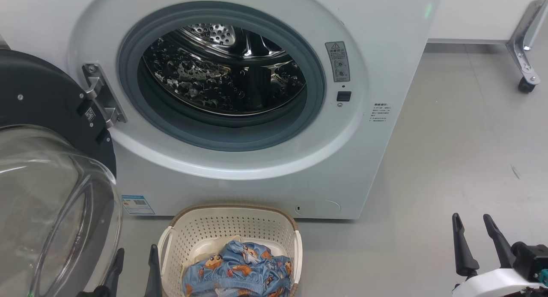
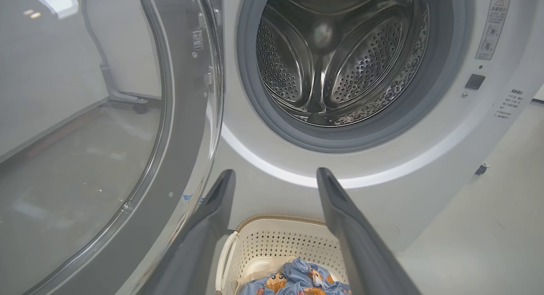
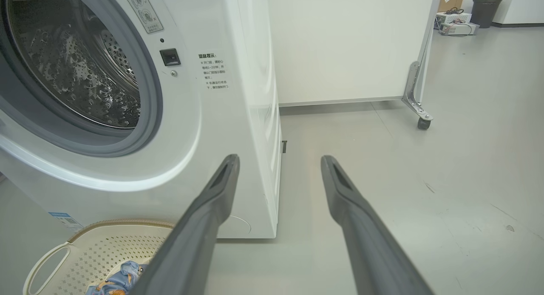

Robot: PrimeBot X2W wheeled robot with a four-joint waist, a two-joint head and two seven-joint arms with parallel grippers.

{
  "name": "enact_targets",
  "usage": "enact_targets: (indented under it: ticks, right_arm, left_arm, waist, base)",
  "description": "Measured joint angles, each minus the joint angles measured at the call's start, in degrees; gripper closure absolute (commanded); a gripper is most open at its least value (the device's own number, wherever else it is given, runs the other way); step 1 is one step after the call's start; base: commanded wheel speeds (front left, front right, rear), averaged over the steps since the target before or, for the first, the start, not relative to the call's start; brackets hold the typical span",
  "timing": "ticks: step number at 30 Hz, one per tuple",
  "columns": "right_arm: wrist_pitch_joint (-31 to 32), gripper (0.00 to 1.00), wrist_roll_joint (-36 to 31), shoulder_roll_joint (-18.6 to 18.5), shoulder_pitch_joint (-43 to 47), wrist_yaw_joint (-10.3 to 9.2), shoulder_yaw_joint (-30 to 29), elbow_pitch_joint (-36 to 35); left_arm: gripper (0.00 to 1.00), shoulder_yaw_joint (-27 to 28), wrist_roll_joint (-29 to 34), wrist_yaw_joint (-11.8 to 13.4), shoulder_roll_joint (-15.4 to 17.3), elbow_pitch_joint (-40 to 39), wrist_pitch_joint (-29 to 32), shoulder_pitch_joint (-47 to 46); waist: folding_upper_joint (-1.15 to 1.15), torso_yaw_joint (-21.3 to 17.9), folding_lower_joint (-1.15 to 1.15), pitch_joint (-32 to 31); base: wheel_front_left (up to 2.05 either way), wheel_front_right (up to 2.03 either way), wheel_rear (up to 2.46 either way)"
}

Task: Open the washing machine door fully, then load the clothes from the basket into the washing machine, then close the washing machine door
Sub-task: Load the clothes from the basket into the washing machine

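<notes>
**A:** How does the washing machine door (image 1: 43, 96) stand?

**B:** It is swung wide to the left on its metal hinge (image 1: 100, 93). Its clear glass bowl bulges toward the near side. The washing machine (image 1: 265, 190) has its round mouth uncovered, so the grey gasket (image 1: 128, 74) and the shiny perforated drum (image 1: 222, 74) are in plain sight.

**A:** And the laundry?

**B:** The basket (image 1: 231, 228) sits on the grey floor (image 1: 449, 160) just in front of the machine, below the opening. The clothes (image 1: 239, 269) lie inside it. The light-blue cloth with orange-brown cartoon figures is heaped toward the near side. A cream piece shows under it at the left.

**A:** What about the grippers?

**B:** The left gripper (image 1: 137, 248) is at the near left, between the door's glass and the basket's left handle. Its two dark fingers are spread wide apart and hold nothing. The right gripper (image 1: 472, 216) hangs at the near right over the floor, well apart from the basket. Its fingers are just as wide, and it is empty too.
</notes>
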Motion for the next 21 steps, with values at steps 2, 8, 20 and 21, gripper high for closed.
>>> enact_targets:
  ticks: [2, 8, 20, 21]
  right_arm:
    - [0.0, 0.0, 0.0, 0.0, 0.0, 0.0, 0.0, 0.0]
    - [0.0, 0.0, 0.0, 0.0, 0.0, 0.0, 0.0, 0.0]
    - [0.0, 0.0, 0.0, 0.0, -0.7, 0.0, 1.0, -0.2]
    - [0.0, 0.0, 0.0, 0.0, -1.1, 0.0, 1.1, -0.3]
  left_arm:
    - [0.0, 0.0, 0.0, 0.0, 0.0, 0.0, 0.0, 0.0]
    - [0.0, 0.1, 0.0, 0.0, -0.1, 0.0, 0.0, 0.0]
    - [0.0, 0.3, 0.0, -0.4, -0.2, -0.6, 0.0, 0.0]
    - [0.0, 0.3, 0.0, -0.4, -0.2, -0.6, 0.0, 0.0]
  waist:
    - [0.0, 0.0, 0.0, 0.0]
    - [0.0, 0.1, 0.0, 0.2]
    - [0.0, -1.0, 0.0, 2.1]
    - [0.0, -1.2, 0.0, 2.4]
  base:
    - [0.0, 0.0, 0.0]
    - [0.0, 0.0, 0.0]
    - [0.0, 0.0, 0.0]
    - [0.0, 0.0, 0.0]
